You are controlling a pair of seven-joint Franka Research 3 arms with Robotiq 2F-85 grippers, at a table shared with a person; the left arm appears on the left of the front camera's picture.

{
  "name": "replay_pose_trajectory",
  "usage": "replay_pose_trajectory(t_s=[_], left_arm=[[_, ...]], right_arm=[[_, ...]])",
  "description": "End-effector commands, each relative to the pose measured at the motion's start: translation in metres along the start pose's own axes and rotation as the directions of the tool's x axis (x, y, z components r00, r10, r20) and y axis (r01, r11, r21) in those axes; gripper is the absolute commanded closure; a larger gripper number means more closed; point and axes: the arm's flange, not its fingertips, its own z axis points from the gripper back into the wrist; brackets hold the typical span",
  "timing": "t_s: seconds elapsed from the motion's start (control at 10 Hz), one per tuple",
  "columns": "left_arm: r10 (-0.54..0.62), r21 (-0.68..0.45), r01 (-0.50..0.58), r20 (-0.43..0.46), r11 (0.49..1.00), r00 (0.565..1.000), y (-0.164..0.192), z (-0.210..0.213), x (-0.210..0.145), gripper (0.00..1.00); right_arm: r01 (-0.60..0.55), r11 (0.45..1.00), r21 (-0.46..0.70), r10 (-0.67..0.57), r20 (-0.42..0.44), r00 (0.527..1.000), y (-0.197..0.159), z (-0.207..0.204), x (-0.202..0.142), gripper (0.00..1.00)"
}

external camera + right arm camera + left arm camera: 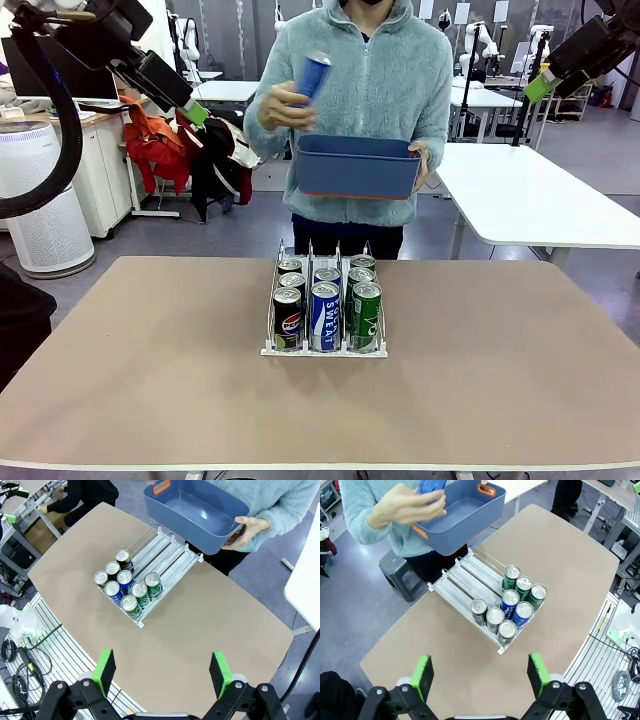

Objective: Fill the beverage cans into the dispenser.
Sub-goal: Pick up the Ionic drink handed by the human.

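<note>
The dispenser [272,349] stands mid-table, with several beverage cans [325,315] at its near end: black ones in the left lane, blue "SWEAT" ones in the middle, green ones on the right. From above, the dispenser [461,577] [167,554] has bare lanes behind the cans [510,607] [127,587]. Across the table a person lifts a blue can [313,74] [431,485] in one hand. My left gripper [197,112] [480,675] and right gripper [540,87] [162,672] hang high above the table, both open and holding nothing.
The person's other hand [248,527] holds a blue plastic bin [357,166] [465,510] [197,512] above the table's far edge. The tan table [140,350] is bare around the rack. A white table [540,195] stands behind on the right.
</note>
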Motion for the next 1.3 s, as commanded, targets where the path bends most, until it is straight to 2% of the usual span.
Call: replay_pose_trajectory(t_s=[0.0,1.2], left_arm=[[0.005,0.0,-0.005,0.002,1.0,1.0,0.0023,0.0007,-0.0012,0.0],[0.0,0.0,0.0,0.0,1.0,1.0,0.0,0.0,0.0,0.0]], right_arm=[[0.001,1.0,0.0,-0.001,-0.001,1.0,0.0009,-0.0005,0.0005,0.0],[0.001,1.0,0.0,-0.001,-0.001,1.0,0.0009,-0.0005,0.0005,0.0]])
